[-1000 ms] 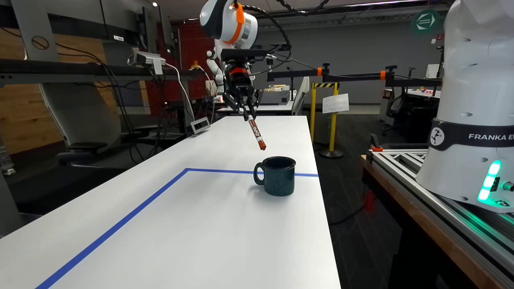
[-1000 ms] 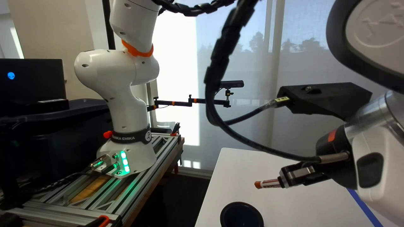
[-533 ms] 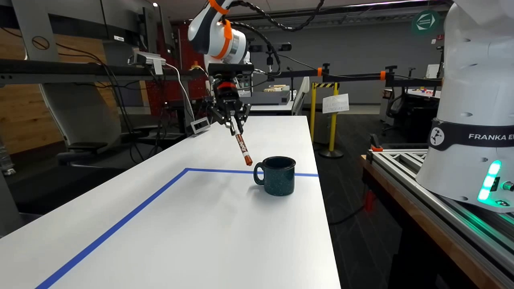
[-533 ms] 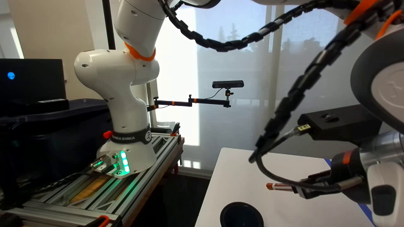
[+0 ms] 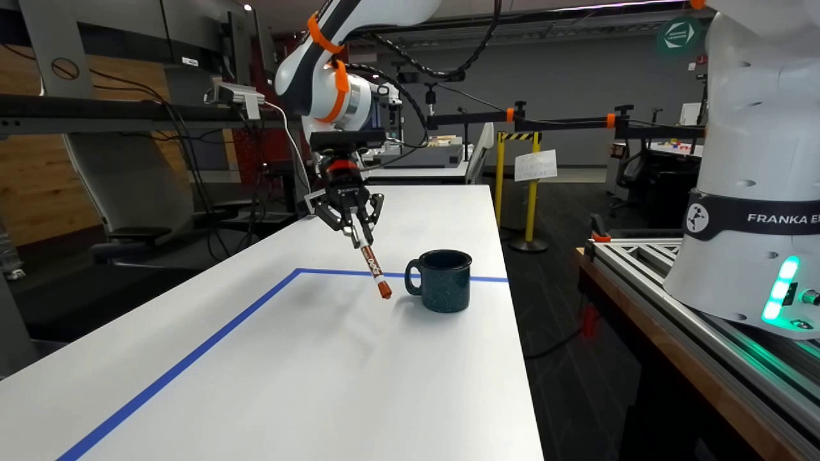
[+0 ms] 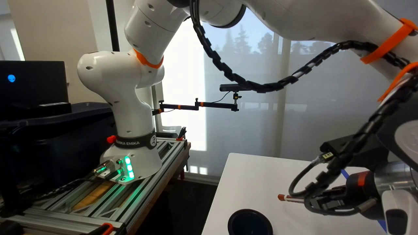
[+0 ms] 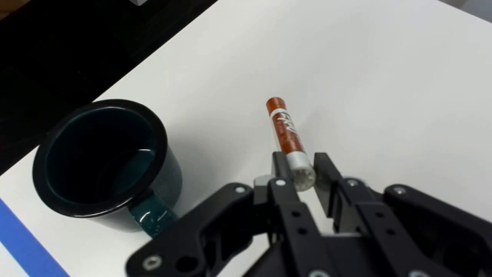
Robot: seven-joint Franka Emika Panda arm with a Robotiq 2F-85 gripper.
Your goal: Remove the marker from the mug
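My gripper (image 7: 302, 164) is shut on the white tail end of the red-brown marker (image 7: 287, 132). The marker slants down with its orange cap lowest. In an exterior view the marker (image 5: 373, 262) hangs beside the mug (image 5: 446, 288), on its handle side, apart from it. Its cap seems a little above the table. The dark teal mug stands upright; in the wrist view the mug (image 7: 169, 179) is at left and nothing shows inside it. In an exterior view the mug (image 6: 249, 225) is cut by the bottom edge, and a cable partly hides the gripper and the marker (image 6: 289, 198).
The white table (image 5: 307, 384) carries blue tape lines (image 5: 192, 355); one runs behind the mug. The mug stands near the table edge on the robot base's side. A dark floor gap separates table and base (image 5: 749, 256). A loose cable (image 6: 295, 182) hangs around the wrist.
The gripper has come down with the marker still in it. The marker moved from above and behind the mug to beside its handle, lower. The mug has not moved.
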